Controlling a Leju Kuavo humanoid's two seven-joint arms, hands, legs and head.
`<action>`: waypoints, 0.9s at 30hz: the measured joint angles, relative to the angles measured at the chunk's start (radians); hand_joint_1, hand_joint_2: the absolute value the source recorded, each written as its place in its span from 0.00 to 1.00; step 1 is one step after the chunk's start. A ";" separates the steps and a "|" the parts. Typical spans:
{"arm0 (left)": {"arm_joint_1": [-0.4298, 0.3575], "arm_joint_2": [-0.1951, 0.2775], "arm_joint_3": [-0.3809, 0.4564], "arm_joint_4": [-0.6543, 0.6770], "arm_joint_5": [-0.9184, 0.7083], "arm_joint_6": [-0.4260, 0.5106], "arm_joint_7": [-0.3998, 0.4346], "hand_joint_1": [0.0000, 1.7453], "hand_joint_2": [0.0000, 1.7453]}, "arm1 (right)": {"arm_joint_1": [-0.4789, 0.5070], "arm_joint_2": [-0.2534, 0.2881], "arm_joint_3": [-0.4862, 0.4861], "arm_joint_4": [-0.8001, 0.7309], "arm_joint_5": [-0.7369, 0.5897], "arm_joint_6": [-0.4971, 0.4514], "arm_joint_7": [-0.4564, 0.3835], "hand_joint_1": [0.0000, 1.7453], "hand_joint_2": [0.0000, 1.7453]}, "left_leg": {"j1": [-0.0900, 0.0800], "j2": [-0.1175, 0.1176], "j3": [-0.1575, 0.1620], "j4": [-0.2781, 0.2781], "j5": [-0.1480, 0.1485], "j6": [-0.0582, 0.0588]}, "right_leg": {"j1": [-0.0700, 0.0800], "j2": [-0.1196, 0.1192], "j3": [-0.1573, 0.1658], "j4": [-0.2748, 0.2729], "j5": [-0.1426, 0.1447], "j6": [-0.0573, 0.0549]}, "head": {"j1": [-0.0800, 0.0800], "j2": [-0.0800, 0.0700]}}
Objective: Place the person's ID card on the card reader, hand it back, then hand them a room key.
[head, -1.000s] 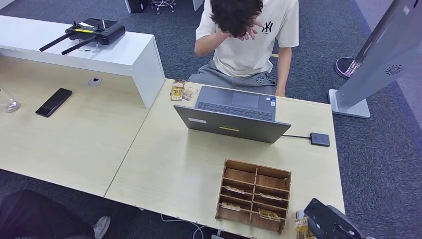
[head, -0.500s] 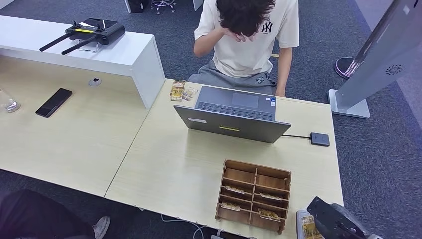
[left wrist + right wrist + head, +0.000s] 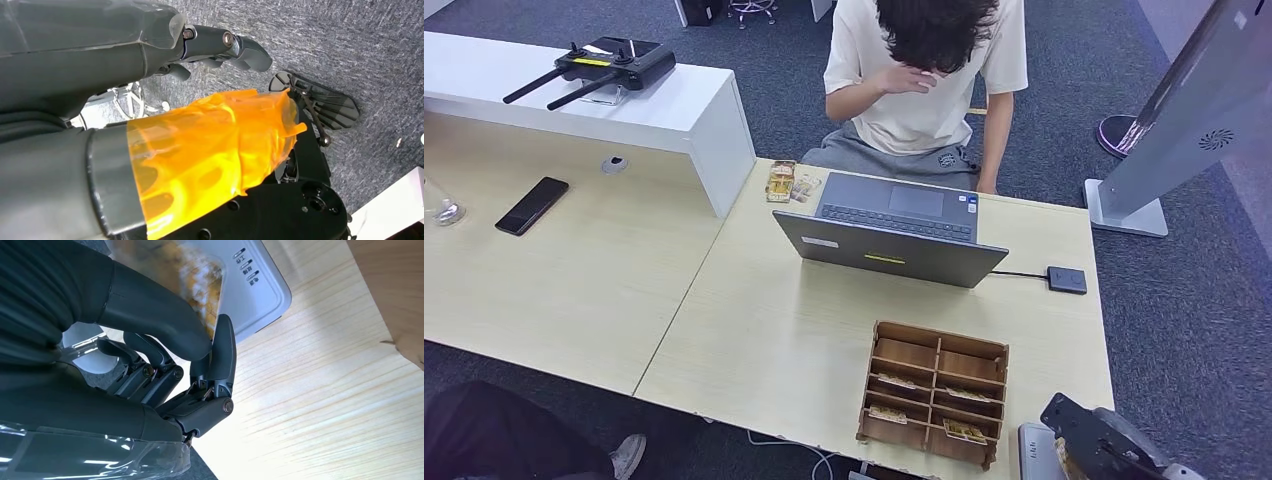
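Head view, left to right: a black phone (image 3: 532,205) lies on the pale tabletop (image 3: 754,330); an open laptop (image 3: 892,230) faces the seated person (image 3: 929,80), whose raised hand now sits lower before the face than half a second ago. Nearer stands the wooden compartment box (image 3: 936,392), and at the tabletop's right corner the white card reader (image 3: 1034,458). The right robot hand (image 3: 1092,445) has drawn back slightly toward the corner, and the ID card (image 3: 200,277), earlier visible beside it, is now largely hidden beneath it. Right wrist view: thumb and a finger are clamped on the blurred card, just above the reader. Left wrist view: the left robot hand (image 3: 165,100) hangs over carpet, fingers apart, holding nothing.
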 joint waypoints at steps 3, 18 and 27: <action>0.000 0.002 0.000 0.000 0.000 0.001 0.001 0.00 0.00 | -0.003 0.000 0.001 0.010 0.003 0.004 0.000 1.00 1.00 | 0.000 0.000 0.000 0.000 0.000 0.000 | 0.000 0.000 0.000 0.000 0.000 0.000 | 0.000 0.000; 0.000 0.003 0.000 0.000 0.000 0.002 0.003 0.00 0.00 | -0.003 0.007 0.003 0.037 0.004 0.007 0.000 1.00 1.00 | 0.000 0.000 0.000 0.000 0.000 0.000 | 0.000 0.000 0.000 0.000 0.000 0.000 | 0.000 0.000; -0.001 0.001 0.000 0.000 0.004 0.003 0.003 0.00 0.00 | -0.005 0.038 0.011 0.037 0.064 -0.026 0.005 1.00 1.00 | 0.000 0.000 0.000 0.000 0.000 0.000 | 0.000 0.000 0.000 0.000 0.000 0.000 | 0.000 0.000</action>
